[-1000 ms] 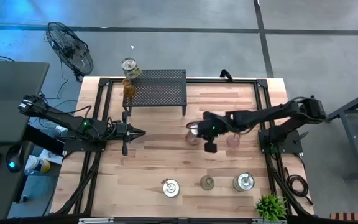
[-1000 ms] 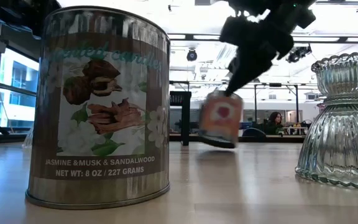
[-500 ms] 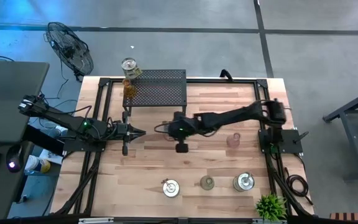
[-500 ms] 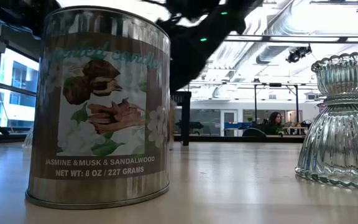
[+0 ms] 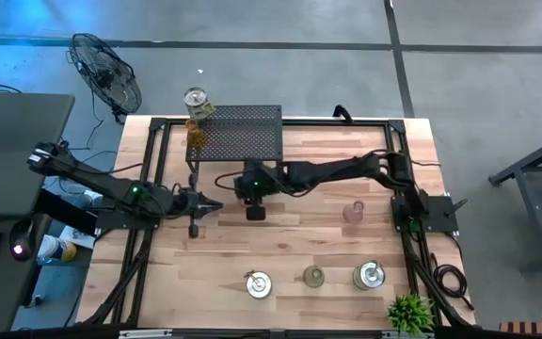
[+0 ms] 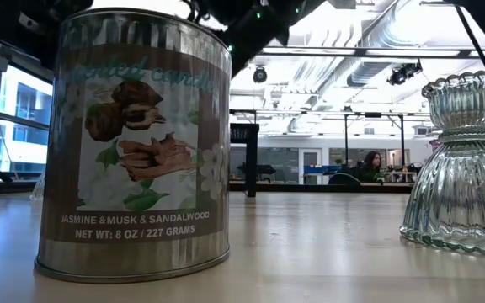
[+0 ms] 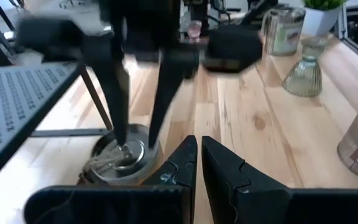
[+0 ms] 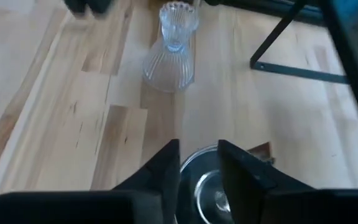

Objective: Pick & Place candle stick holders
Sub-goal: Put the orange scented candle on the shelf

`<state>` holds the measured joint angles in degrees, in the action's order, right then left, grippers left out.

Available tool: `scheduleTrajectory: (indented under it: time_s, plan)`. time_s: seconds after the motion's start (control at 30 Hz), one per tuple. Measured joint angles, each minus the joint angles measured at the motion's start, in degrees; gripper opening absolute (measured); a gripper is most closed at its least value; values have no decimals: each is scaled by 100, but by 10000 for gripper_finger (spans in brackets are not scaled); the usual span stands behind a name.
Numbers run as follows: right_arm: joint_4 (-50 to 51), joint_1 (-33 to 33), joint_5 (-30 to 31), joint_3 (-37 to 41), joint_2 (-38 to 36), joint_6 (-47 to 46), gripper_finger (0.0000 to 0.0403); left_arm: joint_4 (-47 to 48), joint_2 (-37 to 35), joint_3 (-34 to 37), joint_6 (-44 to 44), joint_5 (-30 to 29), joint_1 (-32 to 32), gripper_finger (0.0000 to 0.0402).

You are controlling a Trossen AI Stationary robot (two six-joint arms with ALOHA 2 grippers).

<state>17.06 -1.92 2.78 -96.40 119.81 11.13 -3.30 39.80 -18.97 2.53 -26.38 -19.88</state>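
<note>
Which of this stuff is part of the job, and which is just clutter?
Job:
silver holder, under the right gripper
clear ribbed holder
pink holder
olive holder
amber holder

Just lying about:
black rack
plant
fan

The left gripper is shut, idle nearby.

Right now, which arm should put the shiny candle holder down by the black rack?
The right arm, most likely. The right gripper is opening above the shiny holder just beside the rack. The left gripper waits nearby, shut and empty.
</note>
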Motion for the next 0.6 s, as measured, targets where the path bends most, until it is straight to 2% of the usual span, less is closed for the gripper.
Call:
scheduleTrajectory:
  time_s: [0.1,0.2,0.27,0.4,0.47,0.6]
  plan:
    - [527,20,-5,-192,-258,111,116,76,241,-97,298,-12,0,20]
    - [564,75,-1,309,-785,246,93,489,508,-435,599,19,-2,20]
    - [-5,86,-136,1149,-1207,141,64,999,695,-815,824,86,9,16]
    - [-2008,84,-546,3197,-2164,-223,8,2268,1182,-1728,1295,192,141,2]
    - [-2938,84,-492,4059,-2672,-472,13,2935,1492,-2271,1519,384,328,2]
    - [-3708,189,66,5289,-3582,-639,23,4099,2314,-3318,1684,949,783,1]
